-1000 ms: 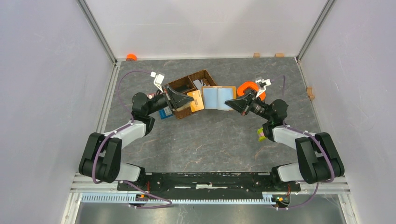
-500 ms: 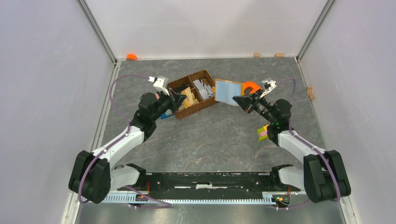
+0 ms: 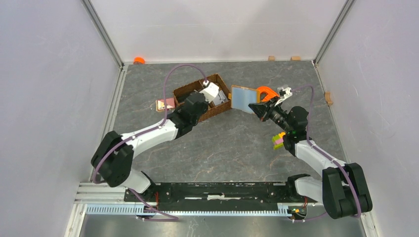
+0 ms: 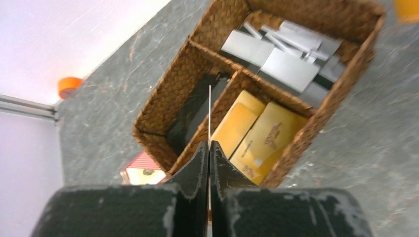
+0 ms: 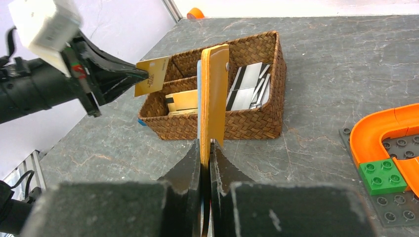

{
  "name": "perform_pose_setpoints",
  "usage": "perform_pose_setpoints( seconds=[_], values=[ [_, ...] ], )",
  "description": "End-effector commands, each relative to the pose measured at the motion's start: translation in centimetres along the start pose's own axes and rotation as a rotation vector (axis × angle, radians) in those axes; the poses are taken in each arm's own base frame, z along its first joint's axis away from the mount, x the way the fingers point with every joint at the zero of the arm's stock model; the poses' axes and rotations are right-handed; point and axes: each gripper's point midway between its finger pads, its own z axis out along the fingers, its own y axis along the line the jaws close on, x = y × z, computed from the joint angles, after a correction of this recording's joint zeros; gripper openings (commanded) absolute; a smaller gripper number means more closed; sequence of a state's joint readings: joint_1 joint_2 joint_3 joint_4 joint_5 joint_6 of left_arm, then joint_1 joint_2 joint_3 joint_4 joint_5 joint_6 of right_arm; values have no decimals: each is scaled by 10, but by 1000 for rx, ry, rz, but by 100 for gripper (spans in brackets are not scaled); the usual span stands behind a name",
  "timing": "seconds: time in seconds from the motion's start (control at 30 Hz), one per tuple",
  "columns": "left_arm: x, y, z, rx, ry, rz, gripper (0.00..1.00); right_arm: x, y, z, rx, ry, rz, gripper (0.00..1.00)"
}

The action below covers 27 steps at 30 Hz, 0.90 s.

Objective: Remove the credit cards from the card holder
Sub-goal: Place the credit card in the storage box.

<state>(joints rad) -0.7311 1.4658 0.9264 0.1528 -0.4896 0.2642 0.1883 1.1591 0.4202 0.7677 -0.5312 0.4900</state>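
My right gripper [image 5: 206,143] is shut on the lower edge of the mustard-orange card holder [image 5: 213,89] and holds it upright above the table. In the top view the card holder's light blue inside [image 3: 243,97] faces the camera, beside the right gripper [image 3: 257,105]. My left gripper [image 4: 209,144] is shut on a thin gold credit card [image 5: 153,75], seen edge-on in the left wrist view [image 4: 209,111], and holds it over the brown wicker basket [image 4: 163,98]. In the top view the left gripper [image 3: 207,98] hovers over the basket [image 3: 184,91] and hides the card.
The basket [image 5: 247,123] holds yellow cards [image 4: 267,138] and grey cards [image 4: 289,66] in separate compartments. A red-and-yellow item [image 3: 165,104] lies left of it. An orange track on a black studded plate [image 5: 385,133] lies to the right, and coloured bricks [image 3: 279,140] sit nearer me.
My left arm has turned and come down over the basket, carrying the card. My right gripper has moved the card holder right and slightly down.
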Motion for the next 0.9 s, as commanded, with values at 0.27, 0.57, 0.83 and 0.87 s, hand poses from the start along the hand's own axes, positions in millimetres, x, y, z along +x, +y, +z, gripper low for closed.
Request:
perform_pose_setpoints(
  seconds=[0.27, 0.57, 0.83, 0.87],
  values=[
    [31, 1, 37, -17, 225, 446, 2, -18, 10, -7, -19, -61, -54, 0],
    [42, -8, 65, -48, 281, 509, 11, -18, 13, -6, -40, -60, -42, 0],
    [17, 4, 42, -95, 144, 322, 47, -17, 11, -4, -34, -56, -41, 0],
    [14, 7, 37, -94, 126, 296, 50, -18, 11, -4, -34, -58, -39, 0]
  ],
)
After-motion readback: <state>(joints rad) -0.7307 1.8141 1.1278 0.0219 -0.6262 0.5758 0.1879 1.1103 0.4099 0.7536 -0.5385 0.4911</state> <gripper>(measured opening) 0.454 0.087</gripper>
